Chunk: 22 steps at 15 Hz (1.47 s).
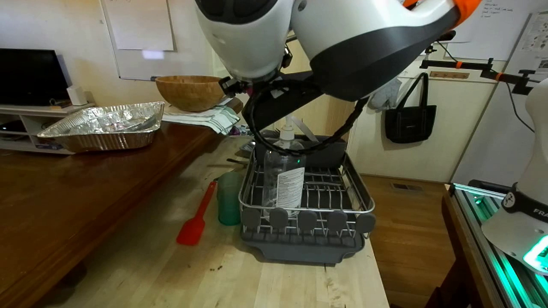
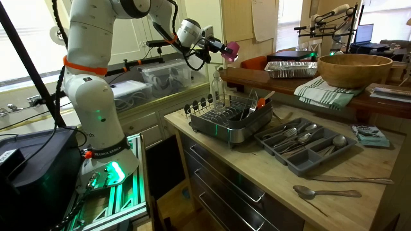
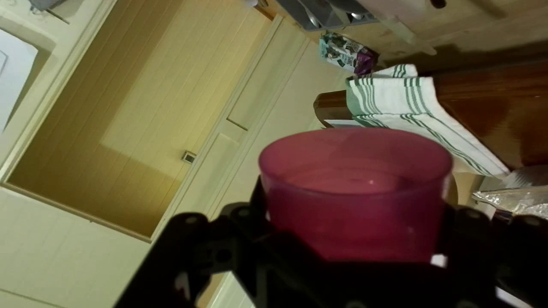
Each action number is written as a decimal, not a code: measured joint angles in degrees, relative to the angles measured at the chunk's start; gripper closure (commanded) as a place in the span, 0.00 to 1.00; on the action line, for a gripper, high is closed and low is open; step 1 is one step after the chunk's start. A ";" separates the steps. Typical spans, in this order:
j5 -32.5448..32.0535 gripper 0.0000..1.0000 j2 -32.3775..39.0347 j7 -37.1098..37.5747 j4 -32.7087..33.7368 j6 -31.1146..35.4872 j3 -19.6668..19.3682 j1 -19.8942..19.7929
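Observation:
My gripper (image 2: 227, 50) is shut on a pink-purple translucent cup (image 2: 232, 52), one finger on each side of it. In the wrist view the cup (image 3: 355, 226) fills the space between the fingers, and I see into its open rim. I hold it in the air, above the level of the dish rack (image 2: 239, 134). The rack also shows in an exterior view (image 1: 299, 250), where the arm hides most of the gripper and cup. A clear pump bottle (image 2: 218, 91) stands in the rack, and cutlery (image 2: 253, 102) stands in its side holder.
A green cup (image 1: 229, 199) and red spatula (image 1: 198, 220) lie beside the rack. A grey cutlery tray (image 2: 303, 166), knife (image 2: 353, 179) and spoon (image 2: 308, 192) are on the counter. The raised brown ledge bears a foil pan (image 2: 290, 70), wooden bowl (image 2: 353, 70) and striped towel (image 2: 324, 93).

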 measured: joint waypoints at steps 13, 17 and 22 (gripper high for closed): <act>-0.18 0.51 3.88 5.58 1.35 -6.91 -0.04 6.13; -0.19 0.51 5.31 6.47 0.92 -8.54 -0.05 6.78; 0.00 0.51 5.73 7.88 -0.07 -13.21 0.16 7.65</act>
